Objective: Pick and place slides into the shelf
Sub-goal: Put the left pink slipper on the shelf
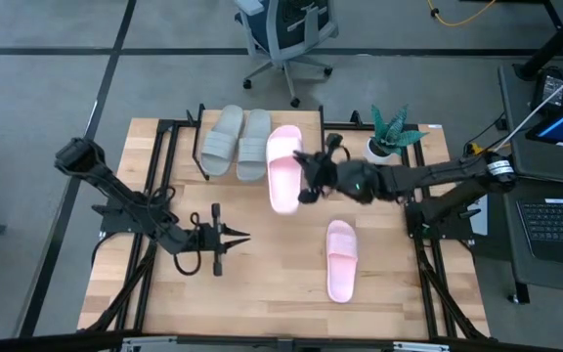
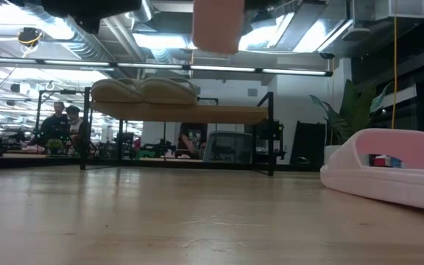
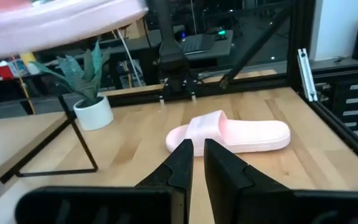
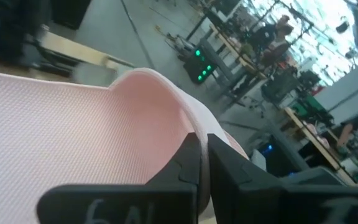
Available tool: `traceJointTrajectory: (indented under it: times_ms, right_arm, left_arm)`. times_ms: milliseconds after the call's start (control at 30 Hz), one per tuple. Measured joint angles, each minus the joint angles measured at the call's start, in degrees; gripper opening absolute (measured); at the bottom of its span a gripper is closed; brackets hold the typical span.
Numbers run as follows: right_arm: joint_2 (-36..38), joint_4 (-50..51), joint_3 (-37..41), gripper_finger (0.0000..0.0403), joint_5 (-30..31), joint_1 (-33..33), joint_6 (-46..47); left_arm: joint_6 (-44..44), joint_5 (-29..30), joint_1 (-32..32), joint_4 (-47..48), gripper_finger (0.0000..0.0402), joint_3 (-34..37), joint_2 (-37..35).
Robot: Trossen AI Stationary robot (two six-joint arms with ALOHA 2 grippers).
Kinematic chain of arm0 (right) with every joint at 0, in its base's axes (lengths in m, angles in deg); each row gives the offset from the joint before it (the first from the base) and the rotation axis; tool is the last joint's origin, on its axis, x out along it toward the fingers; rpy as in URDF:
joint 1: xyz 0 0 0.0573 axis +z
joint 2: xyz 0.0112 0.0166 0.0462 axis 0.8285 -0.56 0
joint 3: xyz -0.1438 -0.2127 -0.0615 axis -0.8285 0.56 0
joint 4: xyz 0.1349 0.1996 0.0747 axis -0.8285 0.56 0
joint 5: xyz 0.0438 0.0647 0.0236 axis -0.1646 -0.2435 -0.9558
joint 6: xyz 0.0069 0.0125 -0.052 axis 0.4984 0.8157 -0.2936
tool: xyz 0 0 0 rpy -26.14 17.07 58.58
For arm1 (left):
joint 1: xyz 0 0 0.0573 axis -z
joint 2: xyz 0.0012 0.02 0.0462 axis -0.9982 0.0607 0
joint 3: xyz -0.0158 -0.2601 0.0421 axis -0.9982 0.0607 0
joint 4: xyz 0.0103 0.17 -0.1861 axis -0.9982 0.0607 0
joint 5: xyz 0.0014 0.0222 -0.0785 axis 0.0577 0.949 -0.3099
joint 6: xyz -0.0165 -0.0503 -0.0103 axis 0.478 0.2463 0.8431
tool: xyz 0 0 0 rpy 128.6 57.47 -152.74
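Note:
Two pale grey-green slides (image 1: 236,143) (image 2: 144,90) lie side by side on the left part of the shelf (image 2: 219,113), soles down on its plank. My right gripper (image 1: 308,178) is shut on a pink slide (image 1: 283,168) (image 2: 218,24), held in the air by the shelf's right part. A second pink slide (image 1: 341,259) (image 3: 232,134) lies sole down on the table, near right. My left gripper (image 1: 239,237) (image 3: 197,155) hovers shut and empty over the table's left middle, pointing toward that slide. My right gripper pinches the pink slide's strap at its side edge (image 4: 180,118) between its two fingers. It comes roughly level from the table's right, across the slide. The slide is lifted clear of table and shelf, its footbed (image 4: 55,137) stretching away from the fingers.
A potted plant (image 1: 389,135) (image 3: 91,81) stands at the far right of the table. Black frame rails (image 1: 154,196) run along the left and right edges. Bare wood lies near the front edge. People (image 2: 63,125) sit in the room beyond the table.

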Motion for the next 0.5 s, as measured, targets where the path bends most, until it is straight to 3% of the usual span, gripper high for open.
traceJointTrajectory:
  times_ms: [333, 500]
  right_arm:
    - [0.3, 12.4, -6.3, 0.0016, -16.8, -13.5, 4.9]
    - [0.3, 12.3, -7.0, 0.0016, -18.8, -16.6, 3.8]
  left_arm:
    - [0.1, -0.3, -1.5, 0.1, 0.0033, 1.5, -1.4]
    - [-2.1, -0.3, -1.5, 0.1, 0.0033, 1.6, -1.4]
